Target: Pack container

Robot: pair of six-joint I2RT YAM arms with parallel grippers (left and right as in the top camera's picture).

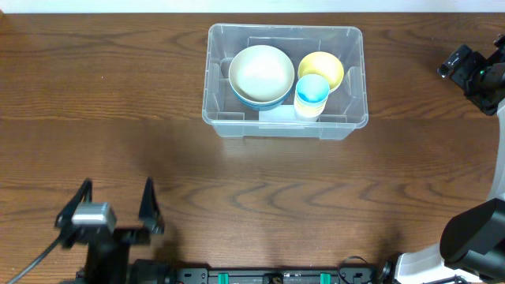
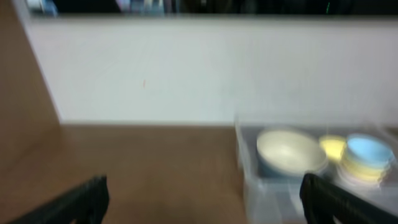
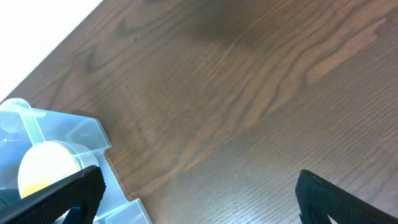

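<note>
The clear plastic container (image 1: 351, 118) stands at the back middle of the table. In it sit a cream bowl nested in a blue bowl (image 1: 260, 72), a yellow bowl (image 1: 323, 66) and a light blue cup on a yellow cup (image 1: 311, 93). My left gripper (image 1: 117, 201) is open and empty at the front left, far from the container. Its blurred wrist view shows the container (image 2: 252, 180) and cream bowl (image 2: 289, 149) ahead right. My right gripper (image 1: 472, 69) is open and empty at the far right; its wrist view shows the container's corner (image 3: 93, 140) and the yellow bowl (image 3: 46, 165).
The wooden table (image 1: 237, 181) stretches between the arms. A white wall (image 2: 186, 68) stands behind the table's far edge. The right arm's base (image 1: 473, 233) sits at the front right corner.
</note>
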